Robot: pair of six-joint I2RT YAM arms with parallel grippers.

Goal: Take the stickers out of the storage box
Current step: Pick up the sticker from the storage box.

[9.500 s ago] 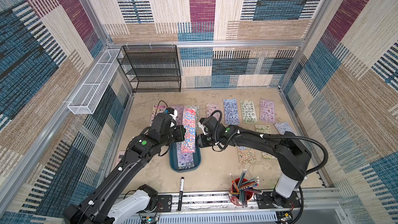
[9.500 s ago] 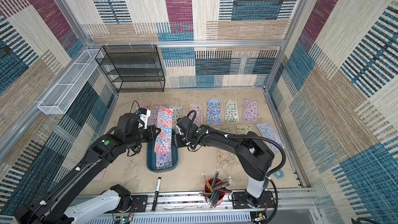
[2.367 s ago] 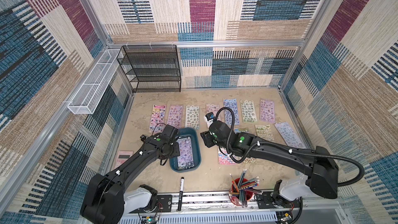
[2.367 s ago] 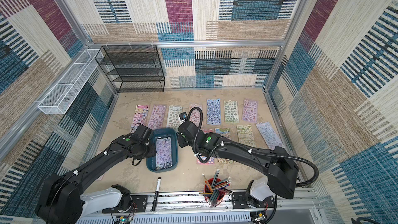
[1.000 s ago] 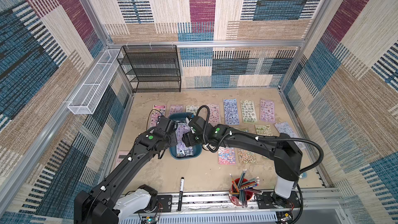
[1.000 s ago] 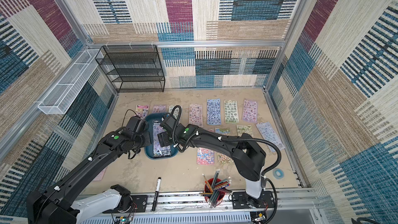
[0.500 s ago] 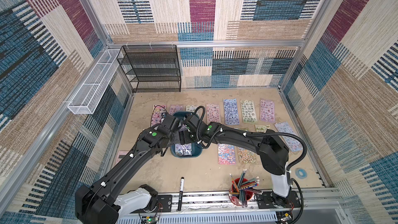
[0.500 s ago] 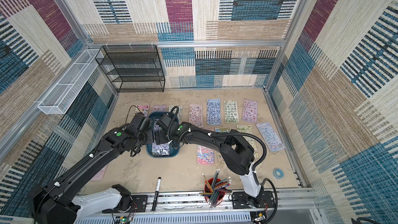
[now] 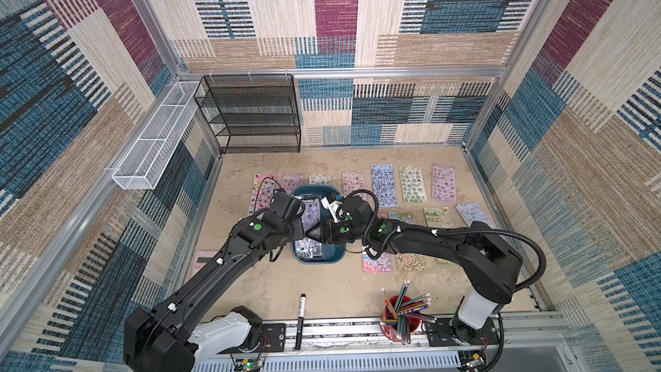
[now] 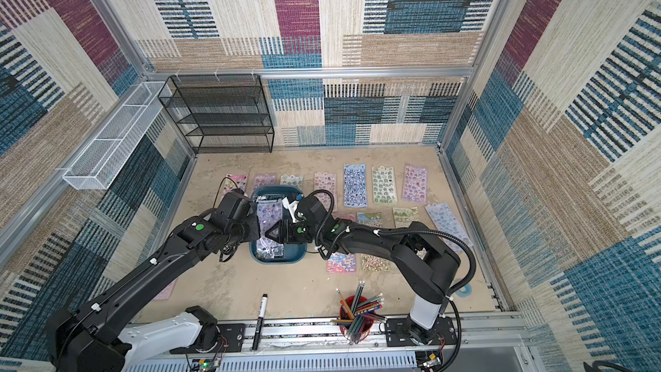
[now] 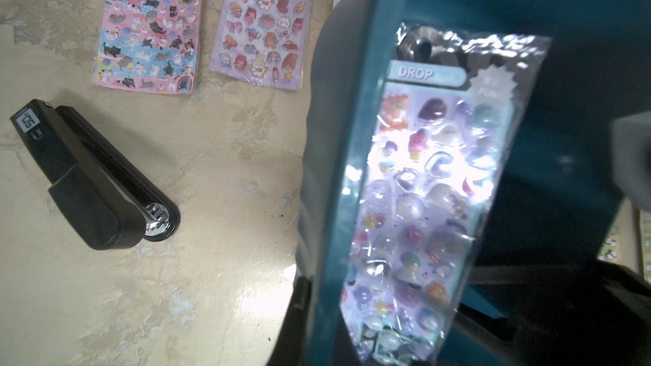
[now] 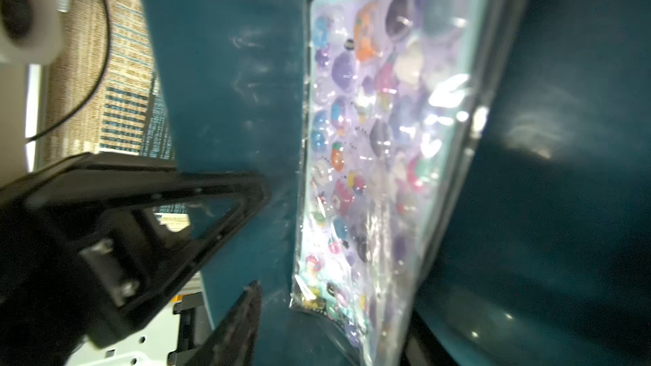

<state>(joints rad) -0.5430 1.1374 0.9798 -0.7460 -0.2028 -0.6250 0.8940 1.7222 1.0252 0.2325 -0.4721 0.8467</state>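
Observation:
The teal storage box point(image 9: 319, 264) point(image 10: 286, 257) stands on the table's left half. One lilac sheet of stickers point(image 9: 310, 213) point(image 10: 269, 213) point(image 11: 433, 177) point(image 12: 384, 128) lies in it, in a glossy sleeve. My left gripper point(image 9: 297, 235) point(image 10: 256, 231) point(image 11: 327, 329) is shut on the box's left wall point(image 11: 338, 205). My right gripper point(image 9: 317, 236) point(image 10: 274, 235) point(image 12: 331, 329) reaches into the box from the right, open. The sheet's near end sits between its fingers point(image 12: 239, 322), unpinched. Several more sticker sheets point(image 9: 383, 185) point(image 10: 355, 185) lie flat on the table in rows.
A black mesh rack point(image 9: 250, 112) and a white wire basket point(image 9: 153, 141) stand at the back left. Along the front edge are a black marker point(image 9: 301, 320) and a red cup of pencils point(image 9: 400, 313). A black stapler point(image 11: 95, 177) lies left of the box.
The right gripper's jaws have widened around the near end of the lilac sheet inside the box. The left gripper keeps its hold on the box wall.

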